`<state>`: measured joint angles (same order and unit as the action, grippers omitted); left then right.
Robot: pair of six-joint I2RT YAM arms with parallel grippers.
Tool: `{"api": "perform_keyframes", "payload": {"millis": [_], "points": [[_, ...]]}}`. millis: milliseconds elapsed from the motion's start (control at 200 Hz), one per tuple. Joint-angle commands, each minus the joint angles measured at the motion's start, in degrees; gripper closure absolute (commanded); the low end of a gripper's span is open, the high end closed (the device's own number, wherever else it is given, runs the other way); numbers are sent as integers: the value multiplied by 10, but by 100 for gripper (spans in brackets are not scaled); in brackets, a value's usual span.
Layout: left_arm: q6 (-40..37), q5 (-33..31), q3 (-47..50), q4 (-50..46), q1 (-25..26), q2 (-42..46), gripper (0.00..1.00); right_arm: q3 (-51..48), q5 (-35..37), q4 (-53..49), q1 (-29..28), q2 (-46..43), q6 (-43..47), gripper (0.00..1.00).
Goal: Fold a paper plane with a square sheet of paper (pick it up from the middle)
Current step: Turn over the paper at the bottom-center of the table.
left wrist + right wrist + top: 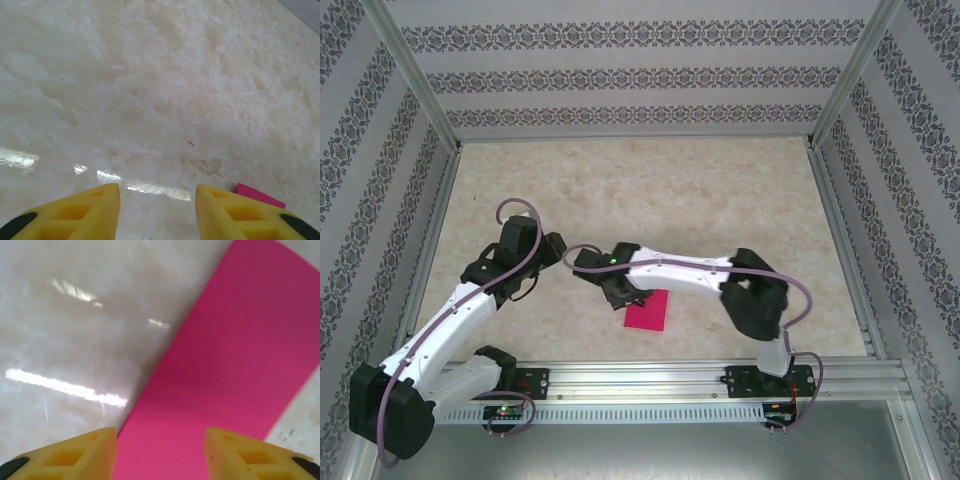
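The square sheet of paper (pixel 649 312) is magenta-pink and lies flat on the pale table as a rectangle with straight edges, close to the front rail. A paper plane is out of view. My right gripper (pixel 622 292) hovers over the sheet's left part. In the right wrist view its yellow fingers stand apart, the right gripper (pixel 161 452) is open, and the paper (pixel 230 365) fills the space under and beyond them. My left gripper (pixel 542 268) sits to the left of the sheet. In its wrist view the left gripper (pixel 157 210) is open over bare table, with a pink corner of the paper (pixel 257 195) behind its right finger.
The marbled tabletop (pixel 650 190) is fenced by aluminium rails (pixel 700 375) at the front and along both sides, with patterned walls (pixel 620 70) behind. A faint stain (pixel 210 165) marks the table ahead of the left gripper.
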<state>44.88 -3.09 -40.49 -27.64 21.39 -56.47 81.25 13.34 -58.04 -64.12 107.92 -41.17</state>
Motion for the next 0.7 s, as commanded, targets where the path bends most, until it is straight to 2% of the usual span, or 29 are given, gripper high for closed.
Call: {"api": "perform_keyframes", "payload": {"millis": [0, 105, 160, 250, 355, 525, 694], "points": [[9, 10, 10, 2, -9, 4, 54, -106, -42, 169, 29, -143, -54, 50], [-4, 85, 22, 61, -8, -13, 54, -241, -82, 281, 81, -237, -97, 57], [-12, 146, 30, 107, -8, -31, 54, -307, -118, 345, 110, -270, -115, 65], [-22, 243, 26, 158, -1, -83, 56, -388, -182, 450, 154, -301, -140, 74], [-51, 317, -15, 157, 39, -162, 59, -444, -213, 487, 190, -314, -160, 78], [-72, 360, -78, 146, 135, -275, 64, -500, -256, 553, 229, -313, -171, 85], [-71, 378, -113, 134, 185, -364, 65, -515, -285, 605, 248, -295, -174, 84]]}}
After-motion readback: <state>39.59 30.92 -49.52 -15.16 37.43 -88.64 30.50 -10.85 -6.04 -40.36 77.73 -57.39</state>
